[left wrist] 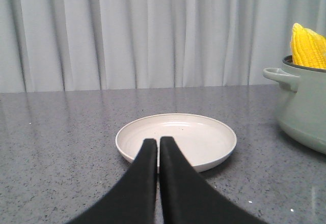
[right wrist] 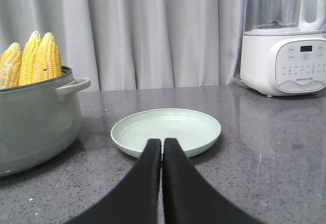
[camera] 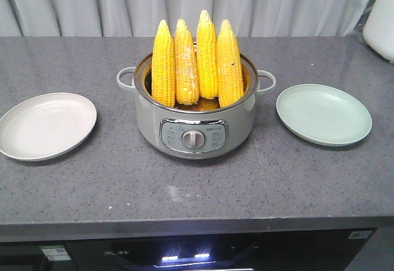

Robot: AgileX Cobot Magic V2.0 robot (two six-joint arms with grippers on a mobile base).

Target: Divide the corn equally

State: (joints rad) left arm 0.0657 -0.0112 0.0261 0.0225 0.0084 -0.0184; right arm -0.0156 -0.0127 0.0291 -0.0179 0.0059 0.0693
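Your left tool (left wrist: 157, 140) and right tool (right wrist: 162, 141), each pinched narrow on nothing, face the cream plate (left wrist: 178, 132) and green plate (right wrist: 168, 124); four corn cobs (camera: 206, 55) stand in the pot (camera: 194, 126).

In the front view the pale grey-green round cooking pot (camera: 151, 120) hides the lower ends of the four bright yellow husked corn cobs (camera: 207, 55) standing in it, and its panel print is too small to read. The left wrist view's right edge cuts the pot at three o'clock, leaving one cob tip in sight. The right wrist view's left edge cuts it at nine o'clock, and its top edge crops the clear jug of a white blender (right wrist: 282, 56) at one o'clock.
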